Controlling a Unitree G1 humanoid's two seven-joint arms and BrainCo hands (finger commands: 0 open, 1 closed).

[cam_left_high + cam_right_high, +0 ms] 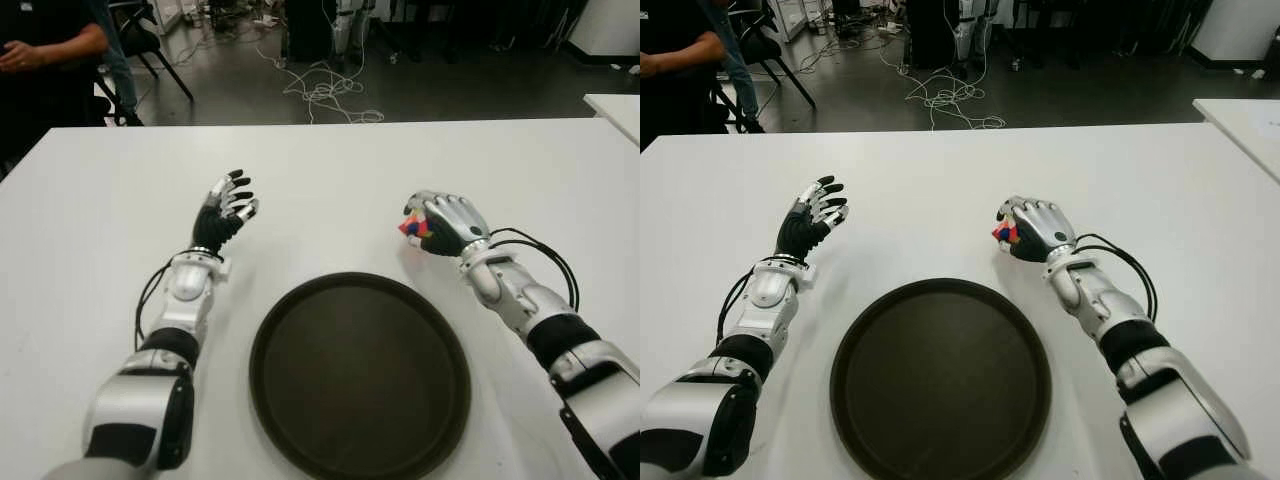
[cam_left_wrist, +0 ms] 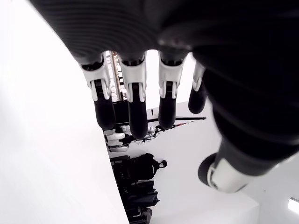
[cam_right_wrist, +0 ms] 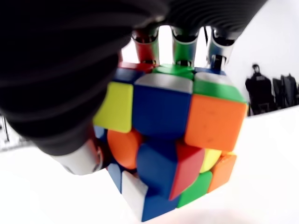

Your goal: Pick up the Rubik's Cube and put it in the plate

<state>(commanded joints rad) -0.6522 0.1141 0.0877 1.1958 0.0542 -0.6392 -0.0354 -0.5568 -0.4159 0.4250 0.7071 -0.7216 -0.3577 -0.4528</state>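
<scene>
— Cube (image 3: 173, 135) accounted for? Left to right, please.

— Far left first: left hand (image 1: 225, 210) raised over the white worktop (image 1: 330, 170), to the left of the plate (image 1: 360, 380). Fingers (image 2: 135, 112) spread, holding nothing. Idle, and probably parked out there to leave the way to the plate free.

— And in the middle?

— Dark round plate, near the front edge of the worktop, between the two arms, with nothing in it. Set centrally, so within easy reach of either arm.

— Then the right?

— Right hand (image 1: 450, 225), just beyond the plate's far right rim. Fingers (image 3: 184, 46) curled over the cube and clamped on it, thumb pressing from the opposite side. Scrambled colours, one layer twisted out of line. Hard to tell whether lifted clear of the worktop or touching it.

— Why a grip like that?

— Likely for a secure carry: pressure from two opposing sides, so less chance of slipping.

— Left to do?

— Judging from this: a short move inward over the plate, lowering, then letting go. Worth watching that twisted layer for shifting under the squeeze.
</scene>
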